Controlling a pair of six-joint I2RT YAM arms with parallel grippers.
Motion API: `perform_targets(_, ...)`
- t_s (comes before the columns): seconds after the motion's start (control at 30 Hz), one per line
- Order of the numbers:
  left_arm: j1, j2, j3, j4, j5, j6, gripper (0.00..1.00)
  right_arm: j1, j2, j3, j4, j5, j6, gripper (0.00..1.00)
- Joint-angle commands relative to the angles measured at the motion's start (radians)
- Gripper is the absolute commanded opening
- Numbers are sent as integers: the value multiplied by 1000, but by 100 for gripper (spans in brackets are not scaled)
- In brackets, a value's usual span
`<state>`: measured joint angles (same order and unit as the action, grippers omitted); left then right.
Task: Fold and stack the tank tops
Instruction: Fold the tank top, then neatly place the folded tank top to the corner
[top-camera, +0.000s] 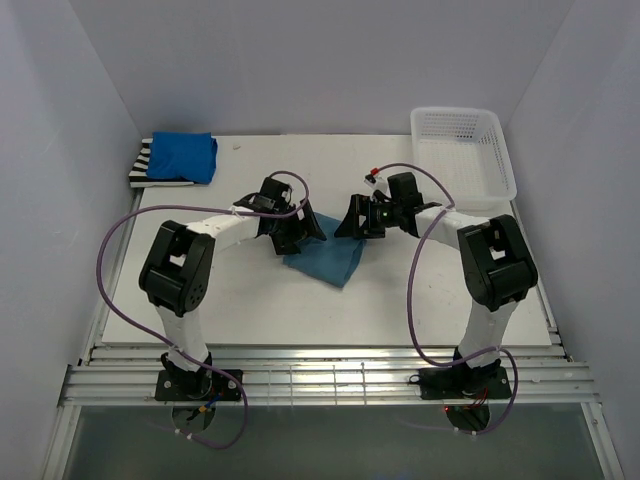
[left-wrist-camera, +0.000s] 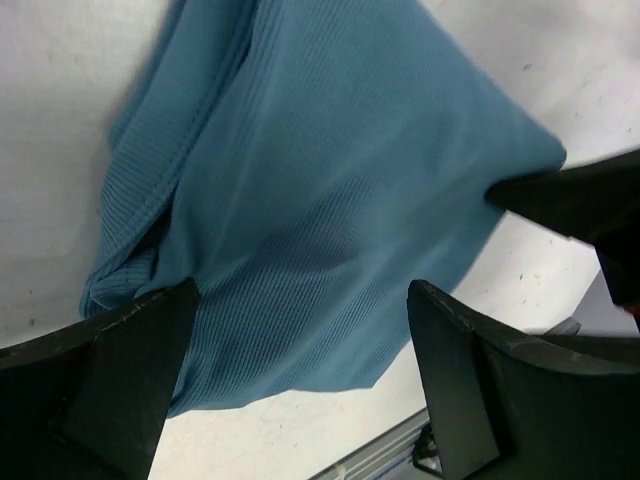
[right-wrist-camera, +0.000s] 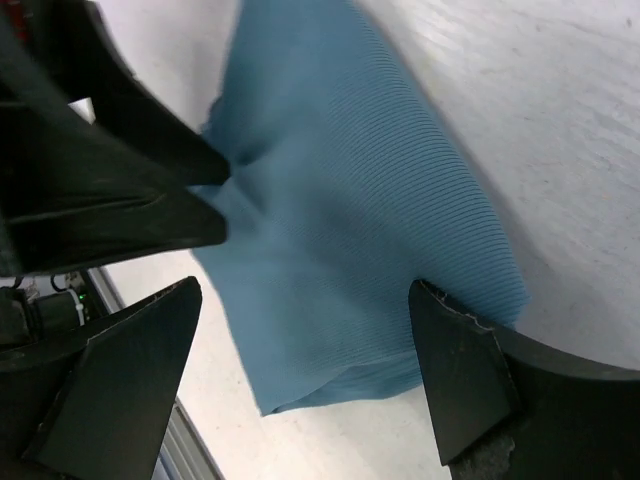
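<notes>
Table (top-camera: 250, 310): white, three tops on it, none in the basket (top-camera: 500, 165) at the far right corner.

Teal top (top-camera: 325, 262): lies mid-table, a little near of centre, between the two arms. It is down to a small, roughly four-sided packet, one corner pointing near. The wrist views show its ribbed cloth doubled over, with a soft rumpled fold along one edge. It looks folded, or nearly so, but it is not stacked.

Far left corner: blue top (top-camera: 183, 155) folded, sitting on the striped top (top-camera: 140, 165), whose edge shows at the left. My reading is two of three done. What is left is tidying the teal one and carrying it to that pile.

Left gripper (top-camera: 300, 232): over the far-left edge of the teal top, jaws spread wide, nothing between them but cloth lying below.

Right gripper (top-camera: 355, 220): over the far-right edge, jaws also wide and holding nothing. One fingertip seems to rest at a corner of the cloth.
</notes>
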<state>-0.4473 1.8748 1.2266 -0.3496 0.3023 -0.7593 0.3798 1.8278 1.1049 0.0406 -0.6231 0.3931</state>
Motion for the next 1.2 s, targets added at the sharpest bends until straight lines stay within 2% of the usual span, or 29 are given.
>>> perform_targets(0.0, 1, -29, -61, -14, -6, 23, 98, -5, 53, 30, 65, 17, -2, 90)
perform_targets(0.13, 1, -72, -136, -9, -23, 25, 98, -12, 152, 44, 62, 30, -5, 90)
perform_targets(0.3, -4, -135, -200, 1, -12, 21, 98, -12, 133, 72, 30, 8, -31, 90)
perform_targets(0.4, -8, -201, -185, 0, -28, 38, 98, -7, 55, 101, -37, -20, -89, 90)
perform_targets(0.5, -13, -276, -150, -9, -64, 115, 98, -4, -109, 69, -87, -23, -146, 90)
perform_targets(0.63, -11, -307, -101, -104, -241, 221, 98, -4, -272, -43, -139, 2, -198, 90)
perform_targets(0.77, -5, -231, -66, -106, -258, 284, 98, -4, -390, -131, -211, 74, -230, 90)
perform_targets(0.9, -1, -80, 5, -112, -239, 308, 98, -4, -502, -168, -275, 114, -258, 90)
perform_targets(1.1, 2, 17, 43, -115, -213, 325, 98, -4, -581, -163, -350, 192, -289, 90)
perform_targets(1.17, 2, 44, 40, -118, -201, 319, 93, -4, -591, -166, -355, 204, -295, 90)
